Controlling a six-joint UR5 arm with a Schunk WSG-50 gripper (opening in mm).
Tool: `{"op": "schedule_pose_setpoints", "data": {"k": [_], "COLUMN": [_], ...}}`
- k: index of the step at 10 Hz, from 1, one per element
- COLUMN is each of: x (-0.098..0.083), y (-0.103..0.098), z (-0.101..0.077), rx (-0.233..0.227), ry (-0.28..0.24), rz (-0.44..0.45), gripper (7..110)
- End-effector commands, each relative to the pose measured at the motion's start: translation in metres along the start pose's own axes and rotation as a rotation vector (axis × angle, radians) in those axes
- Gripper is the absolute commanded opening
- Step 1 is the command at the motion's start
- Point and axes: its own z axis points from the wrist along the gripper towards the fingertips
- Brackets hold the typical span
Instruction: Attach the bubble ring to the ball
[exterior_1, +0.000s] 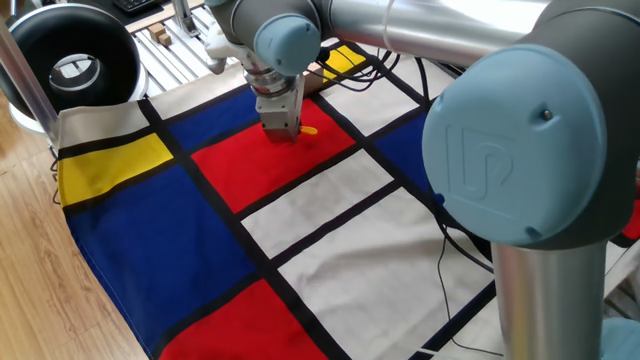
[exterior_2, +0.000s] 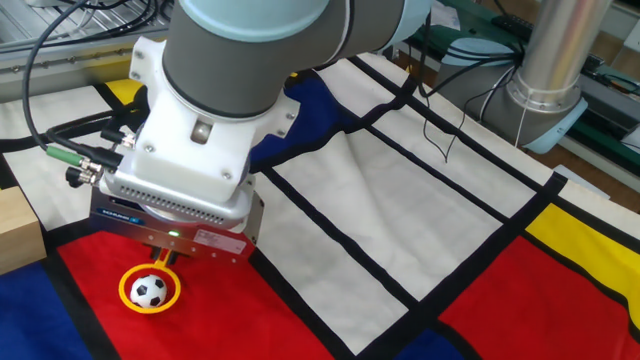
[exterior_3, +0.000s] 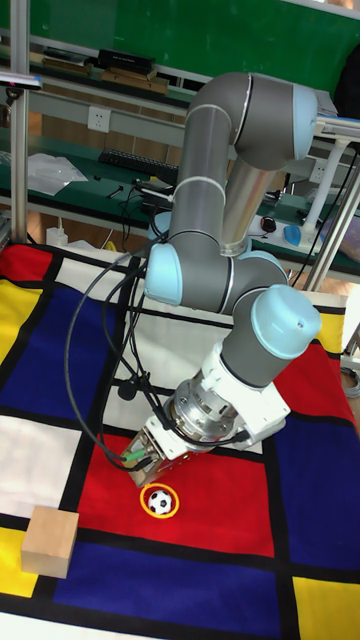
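Fingers sit low over the red panel of the surface, apparently pinching the bubble ring by its handle; their opening is hidden. Its hoop already encircles the ball, lower left, just beyond them.

A table is covered by a cloth of red, blue, yellow and white blocks edged in black (rumpled in places). On a red block lies the yellow ring around a small ball. A wooden block rests near the left.
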Motion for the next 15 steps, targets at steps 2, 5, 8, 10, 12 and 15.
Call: {"op": "schedule_pose_setpoints", "data": {"k": [2, 5, 8, 10, 12, 15], "x": [-0.006, -0.008, -0.008, 0.0, -0.027, 0.012], "y": [-0.002, 0.005, 0.008, 0.026, 0.088, 0.098], "z": [0.002, -0.001, -0.011, -0.037, -0.068, -0.073], "rx": [0.001, -0.024, -0.015, -0.021, -0.24, -0.228], "ry": [-0.019, -0.028, -0.02, 0.002, -0.14, -0.11], "rz": [-0.004, -0.011, -0.011, 0.092, 0.4, 0.673], "gripper": [22, 22, 22, 22, 7, 7]}}
